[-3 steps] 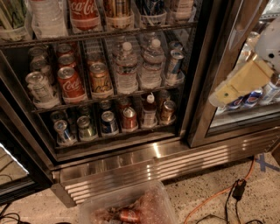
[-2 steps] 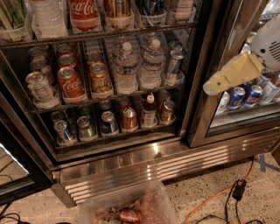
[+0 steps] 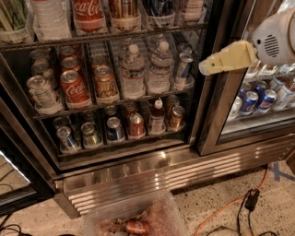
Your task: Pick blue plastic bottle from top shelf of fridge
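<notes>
The fridge (image 3: 152,170) fills the view, its left compartment open to me. The top shelf (image 3: 106,37) is a wire rack at the upper edge, bearing bottles cut off by the frame. Among them are a red Coca-Cola bottle (image 3: 87,14) and a dark blue-labelled bottle (image 3: 159,8), of which only the lower part shows. No "TEA" panel is in view. My gripper (image 3: 207,67), cream-coloured on a white wrist (image 3: 276,39), hangs at the right in front of the steel door post. It is below and right of the blue bottle and holds nothing that I can see.
Lower wire racks hold cans (image 3: 73,87) and clear water bottles (image 3: 133,73). The steel door post (image 3: 216,101) stands behind the gripper. Blue cans (image 3: 258,99) sit behind the right glass door. A clear plastic bin (image 3: 138,219) and an orange cable (image 3: 230,205) lie on the floor.
My gripper has risen and moved a little left, from in front of the right glass door to the door post. The bottles and cans have not moved.
</notes>
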Robot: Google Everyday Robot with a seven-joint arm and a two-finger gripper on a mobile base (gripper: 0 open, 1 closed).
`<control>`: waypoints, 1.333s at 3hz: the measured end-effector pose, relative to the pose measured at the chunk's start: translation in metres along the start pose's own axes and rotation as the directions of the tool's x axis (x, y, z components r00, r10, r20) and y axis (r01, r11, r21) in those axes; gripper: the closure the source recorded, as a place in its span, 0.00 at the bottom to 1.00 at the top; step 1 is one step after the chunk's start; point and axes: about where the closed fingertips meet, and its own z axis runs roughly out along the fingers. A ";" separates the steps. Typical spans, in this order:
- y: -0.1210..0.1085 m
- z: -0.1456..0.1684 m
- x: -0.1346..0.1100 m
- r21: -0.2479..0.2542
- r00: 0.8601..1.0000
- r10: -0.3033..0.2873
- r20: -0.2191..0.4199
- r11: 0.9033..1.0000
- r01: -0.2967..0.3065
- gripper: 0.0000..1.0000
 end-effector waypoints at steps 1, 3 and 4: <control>0.000 0.000 -0.026 0.009 0.996 0.005 0.089 1.000 -0.006 0.00; 0.009 0.003 -0.040 0.024 0.987 0.033 0.157 0.999 -0.037 0.00; 0.026 0.001 -0.055 0.053 0.962 0.087 0.258 0.993 -0.104 0.00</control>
